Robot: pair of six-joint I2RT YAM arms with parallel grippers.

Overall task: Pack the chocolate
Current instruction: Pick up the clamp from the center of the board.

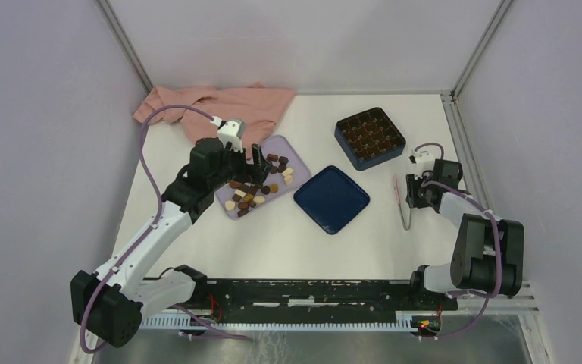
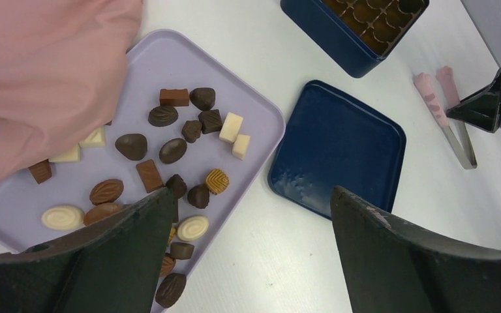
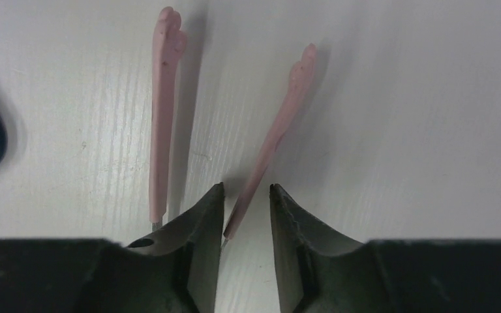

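Note:
The chocolate is several small dark brown, light brown and cream pieces lying on a lilac tray; it also shows in the left wrist view on that tray. My left gripper hangs open and empty over the tray. The dark blue box with its grid insert stands at the back right. My right gripper is low over pink-tipped tongs. Its jaws are narrowly open, with one tong arm between them.
The box's blue lid lies flat between tray and tongs. A pink cloth is bunched at the back left and overlaps the tray's far corner. Walls close in the table on the left, back and right.

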